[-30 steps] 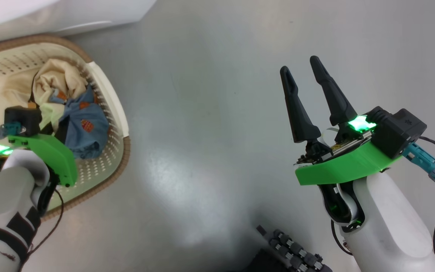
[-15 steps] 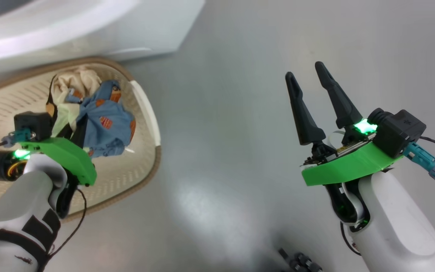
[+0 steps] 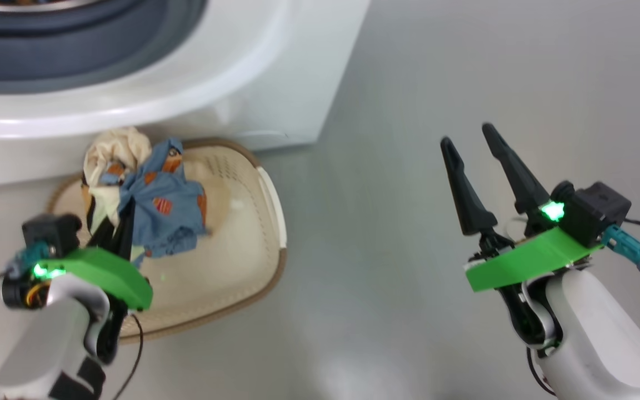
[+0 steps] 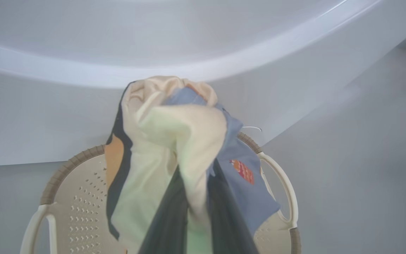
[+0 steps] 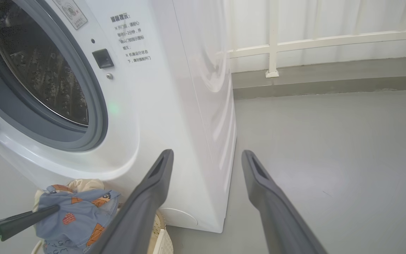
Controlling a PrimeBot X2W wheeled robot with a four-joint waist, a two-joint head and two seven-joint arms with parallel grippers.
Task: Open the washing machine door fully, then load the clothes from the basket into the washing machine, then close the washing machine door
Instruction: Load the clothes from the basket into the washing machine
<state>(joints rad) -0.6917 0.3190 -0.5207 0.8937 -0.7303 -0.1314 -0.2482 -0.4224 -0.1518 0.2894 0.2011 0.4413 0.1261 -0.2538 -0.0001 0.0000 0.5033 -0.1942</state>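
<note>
The washing machine (image 5: 174, 88) stands with its round opening uncovered, the grey-blue seal (image 5: 95, 116) ringing a steel drum (image 5: 37, 67) whose dim interior shows nothing that can be made out. On the grey floor (image 3: 409, 166) just in front of the machine sits the basket (image 3: 242, 266), its brown rim close against the white front panel; its cream perforated bottom is bare on the side away from the bundle. The clothes (image 3: 153, 205) (blue printed fabric bunched with cream-yellow cloth) are raised above the basket's far end, hanging in a clump in front of the machine's lower front. The left gripper (image 3: 117, 230) has its fingers pinched tight on the clothes, the dark fingers running up into the folds; in the left wrist view the fabric drapes over and between them, with the basket below. The left forearm rises from the lower left corner of the head view, angled toward the machine. The right gripper (image 3: 473, 144) hovers well apart over the floor, its two fingers spread wide with nothing between them, pointing toward the machine's corner.
</note>
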